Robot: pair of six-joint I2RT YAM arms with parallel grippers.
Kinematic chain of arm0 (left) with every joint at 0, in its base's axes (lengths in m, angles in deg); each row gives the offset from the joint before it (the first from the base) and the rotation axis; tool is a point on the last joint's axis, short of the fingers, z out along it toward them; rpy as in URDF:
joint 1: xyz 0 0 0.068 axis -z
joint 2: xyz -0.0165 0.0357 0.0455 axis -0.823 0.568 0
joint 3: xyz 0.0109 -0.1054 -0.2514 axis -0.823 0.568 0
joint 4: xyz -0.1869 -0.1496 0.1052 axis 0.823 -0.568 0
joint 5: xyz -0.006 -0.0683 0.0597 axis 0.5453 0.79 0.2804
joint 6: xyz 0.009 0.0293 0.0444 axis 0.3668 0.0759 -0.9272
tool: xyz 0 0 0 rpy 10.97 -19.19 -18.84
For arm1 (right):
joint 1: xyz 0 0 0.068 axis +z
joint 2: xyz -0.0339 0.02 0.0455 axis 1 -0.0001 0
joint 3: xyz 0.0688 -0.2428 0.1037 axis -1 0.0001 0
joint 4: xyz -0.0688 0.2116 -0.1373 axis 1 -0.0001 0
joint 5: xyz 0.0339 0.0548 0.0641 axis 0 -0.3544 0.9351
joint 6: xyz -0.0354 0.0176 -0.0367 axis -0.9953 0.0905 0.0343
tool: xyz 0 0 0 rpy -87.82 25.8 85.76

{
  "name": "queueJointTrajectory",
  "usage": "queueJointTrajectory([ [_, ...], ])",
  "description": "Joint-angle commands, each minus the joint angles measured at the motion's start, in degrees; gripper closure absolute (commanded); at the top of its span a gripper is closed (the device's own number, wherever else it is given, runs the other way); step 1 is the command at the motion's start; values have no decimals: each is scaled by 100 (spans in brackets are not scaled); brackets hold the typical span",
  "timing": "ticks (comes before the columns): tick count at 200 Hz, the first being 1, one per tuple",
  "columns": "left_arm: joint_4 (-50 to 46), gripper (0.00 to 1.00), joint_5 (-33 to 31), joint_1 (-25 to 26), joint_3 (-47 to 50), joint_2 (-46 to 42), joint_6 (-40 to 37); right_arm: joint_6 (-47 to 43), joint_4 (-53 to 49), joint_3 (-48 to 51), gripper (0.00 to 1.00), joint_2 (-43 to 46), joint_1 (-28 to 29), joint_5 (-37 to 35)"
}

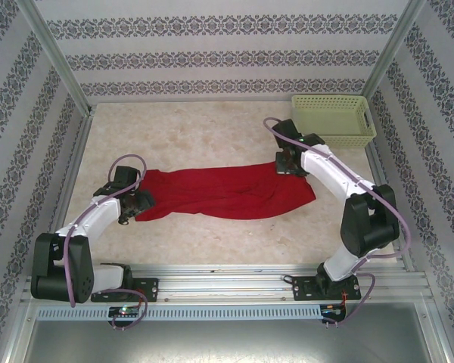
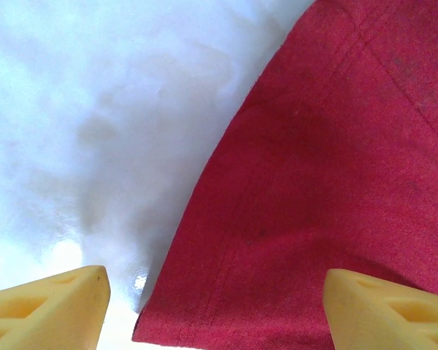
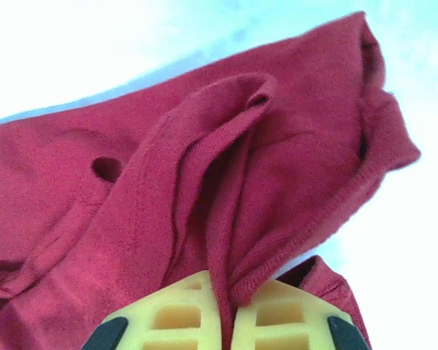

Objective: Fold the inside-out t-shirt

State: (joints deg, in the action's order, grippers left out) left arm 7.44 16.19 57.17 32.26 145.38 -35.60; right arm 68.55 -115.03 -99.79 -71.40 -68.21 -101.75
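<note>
The red inside-out t-shirt (image 1: 227,193) lies stretched out and bunched across the middle of the table. My left gripper (image 1: 139,199) is at its left end. In the left wrist view the jaws (image 2: 215,313) are open, the yellow fingers (image 2: 51,306) far apart on either side of a hemmed corner of the t-shirt (image 2: 314,182) that lies flat on the table. My right gripper (image 1: 287,162) is at the shirt's far right end. In the right wrist view it (image 3: 226,313) is shut on a raised fold of the t-shirt (image 3: 168,197), a stitched edge pinched between the pads.
A pale green lattice basket (image 1: 333,119) stands at the back right corner, just behind the right arm. Patterned walls enclose the table (image 1: 197,136) on three sides. Bare tabletop lies in front of and behind the shirt.
</note>
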Motion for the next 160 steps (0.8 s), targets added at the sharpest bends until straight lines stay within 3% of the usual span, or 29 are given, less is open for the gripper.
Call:
queueJointTrajectory([
  [1,-60,24,-119,55,-71,74,-164,51,-646,-459,100,-256,416,-849],
  [38,-99,25,-220,59,-110,234,-251,282,-1151,-1149,100,-820,975,-1215],
  [85,-60,25,-240,58,-39,230,-244,302,-1196,-1262,100,-803,913,-1174],
  [160,-49,25,-313,62,-22,273,-226,492,-97,446,100,-164,-574,583],
])
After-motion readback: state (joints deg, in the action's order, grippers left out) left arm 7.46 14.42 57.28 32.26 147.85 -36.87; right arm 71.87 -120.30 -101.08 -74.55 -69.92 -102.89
